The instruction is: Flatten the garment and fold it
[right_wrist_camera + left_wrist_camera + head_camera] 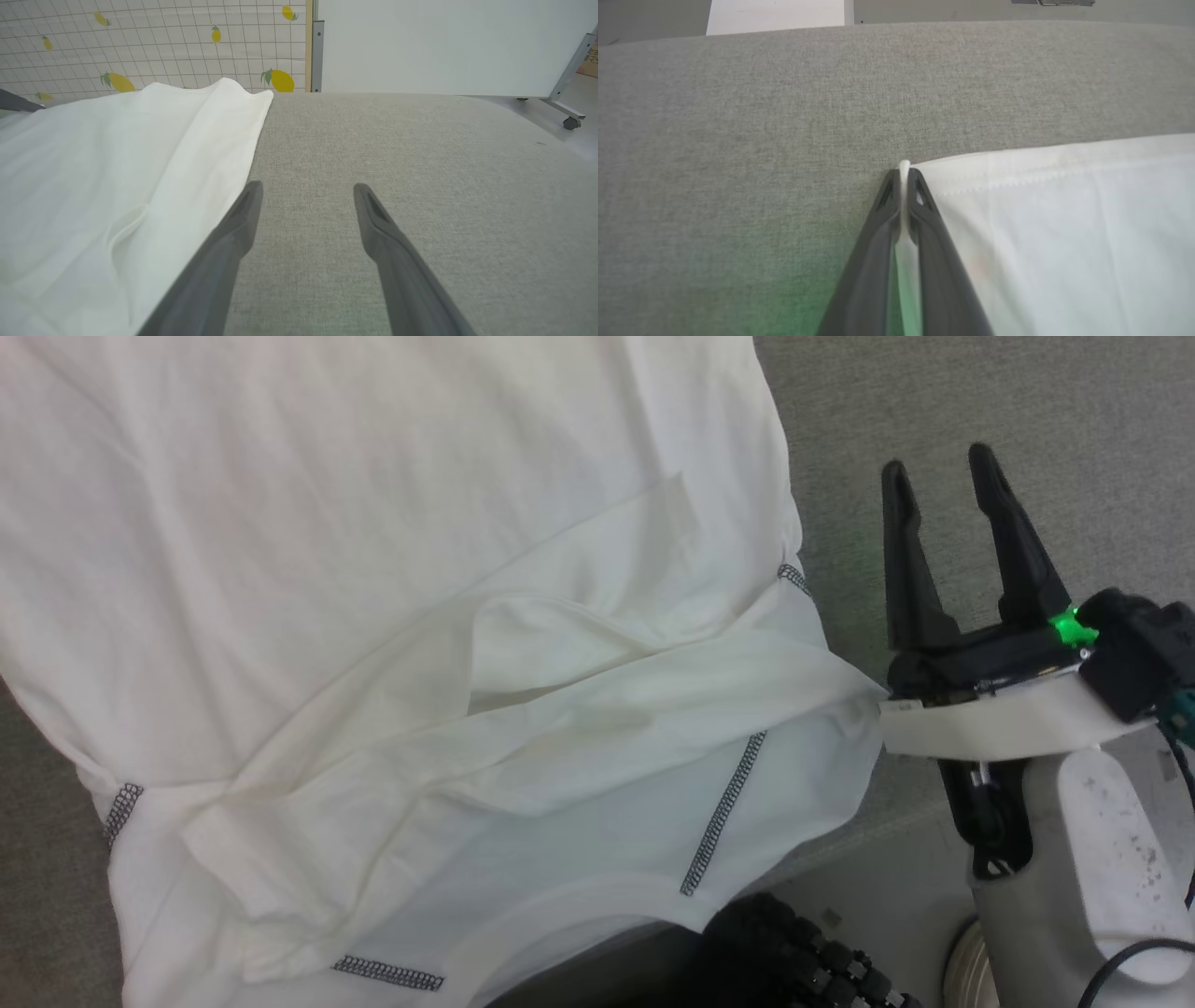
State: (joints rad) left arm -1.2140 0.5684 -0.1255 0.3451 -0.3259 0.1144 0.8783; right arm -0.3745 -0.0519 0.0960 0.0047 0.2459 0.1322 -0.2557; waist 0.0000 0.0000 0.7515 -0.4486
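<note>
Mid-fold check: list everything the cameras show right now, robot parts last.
White thin-fabric T-shirt with dark grey zigzag stitching: one, white, spread rumpled on the surface.
Grey fabric-covered surface: one, grey, under the T-shirt.
Lemon-print grid wall: one, white and yellow, behind the surface.
White panel on wheeled metal frame: one, white, beside that wall.
Left gripper: one, dark, shut on the T-shirt's hemmed corner.
Right gripper: one, dark, open over bare surface beside the T-shirt.

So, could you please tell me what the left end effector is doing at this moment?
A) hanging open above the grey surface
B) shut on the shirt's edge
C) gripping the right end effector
B: in the left wrist view the left end effector is closed, with a strip of the shirt at its hemmed corner pinched in it.
</note>
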